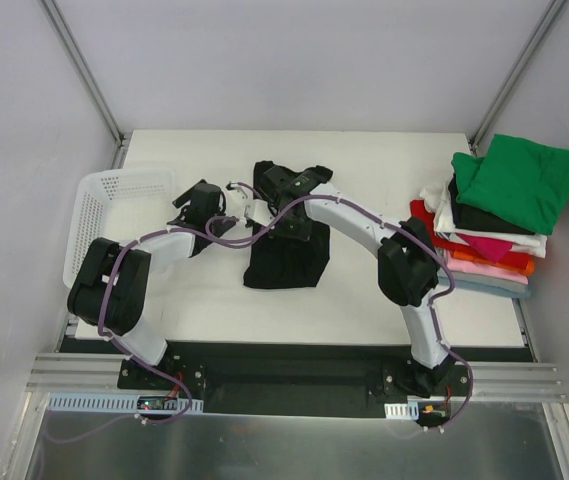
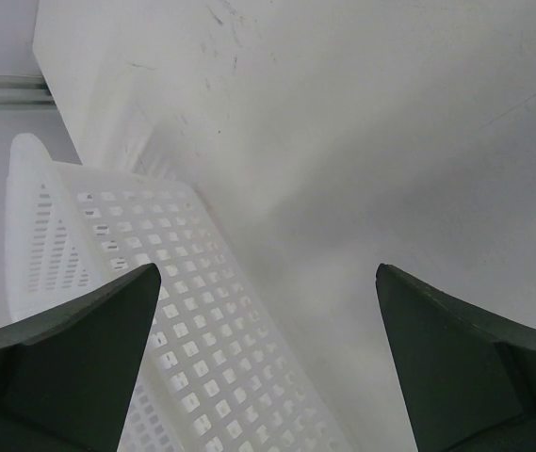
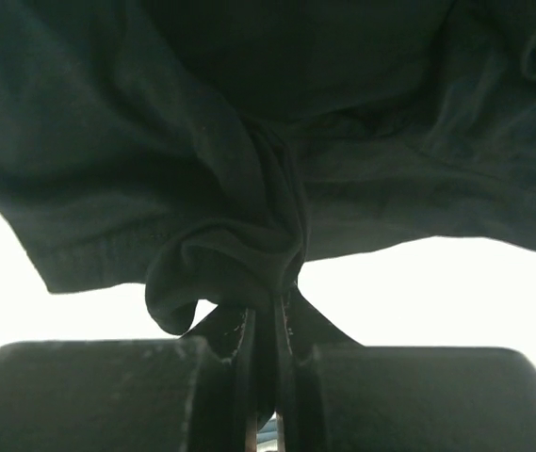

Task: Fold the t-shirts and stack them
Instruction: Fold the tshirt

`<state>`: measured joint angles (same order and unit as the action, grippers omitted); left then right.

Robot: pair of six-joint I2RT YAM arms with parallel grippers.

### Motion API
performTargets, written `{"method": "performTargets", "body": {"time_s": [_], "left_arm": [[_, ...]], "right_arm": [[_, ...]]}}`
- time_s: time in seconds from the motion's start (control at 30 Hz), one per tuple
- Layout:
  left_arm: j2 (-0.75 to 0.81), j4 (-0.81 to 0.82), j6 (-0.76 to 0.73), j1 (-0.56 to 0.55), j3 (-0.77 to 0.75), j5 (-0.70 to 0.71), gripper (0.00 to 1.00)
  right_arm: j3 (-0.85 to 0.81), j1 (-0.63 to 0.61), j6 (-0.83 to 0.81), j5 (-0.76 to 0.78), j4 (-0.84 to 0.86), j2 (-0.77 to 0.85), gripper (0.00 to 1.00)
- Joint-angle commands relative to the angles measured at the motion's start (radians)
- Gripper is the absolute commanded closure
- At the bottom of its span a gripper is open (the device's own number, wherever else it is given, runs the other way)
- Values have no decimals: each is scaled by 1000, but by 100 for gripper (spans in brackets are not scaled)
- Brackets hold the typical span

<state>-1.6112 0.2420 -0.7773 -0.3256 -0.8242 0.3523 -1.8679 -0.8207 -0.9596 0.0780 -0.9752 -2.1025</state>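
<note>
A black t-shirt (image 1: 286, 258) lies partly folded in the middle of the white table. My right gripper (image 1: 282, 186) is over its middle, shut on a bunched fold of the black cloth (image 3: 249, 254), which hangs just above the table. My left gripper (image 1: 196, 200) is open and empty to the left of the shirt, beside the basket; its dark fingertips (image 2: 107, 330) frame the basket wall. A pile of folded t-shirts (image 1: 494, 220) sits at the right edge, green (image 1: 519, 180) on top, then black, white, red, pink and orange.
A white plastic mesh basket (image 1: 104, 215) stands at the table's left edge and fills the lower left of the left wrist view (image 2: 183, 311). Metal frame posts rise at the table's back corners.
</note>
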Motion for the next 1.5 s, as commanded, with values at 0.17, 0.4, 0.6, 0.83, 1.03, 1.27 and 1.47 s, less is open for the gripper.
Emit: {"method": "performTargets", "body": {"time_s": [0.17,0.4,0.6,0.83,1.03,1.27,1.47], "left_arm": [[74,14,4,2,-4,-10,1],[80,14,12,2,2,-15,0],[80,19,7,2,5,-12,1],[62,40,-2,2,0,0,1],[17,82,6,34,-36,25,1],[-78,75,46,95,-179,82,1],[-159,51,75,128,-308,105,1]], "right_arm": [[-125,86,-18,65,-36,-106,99],[-154,132,-19,75,-11,-151,94],[-166,164,-19,89,43,-154,92],[-145,176,-16,109,95,-136,87],[-64,175,-1,140,180,-76,61],[-10,172,19,184,225,10,1],[38,155,33,226,230,116,3]]}}
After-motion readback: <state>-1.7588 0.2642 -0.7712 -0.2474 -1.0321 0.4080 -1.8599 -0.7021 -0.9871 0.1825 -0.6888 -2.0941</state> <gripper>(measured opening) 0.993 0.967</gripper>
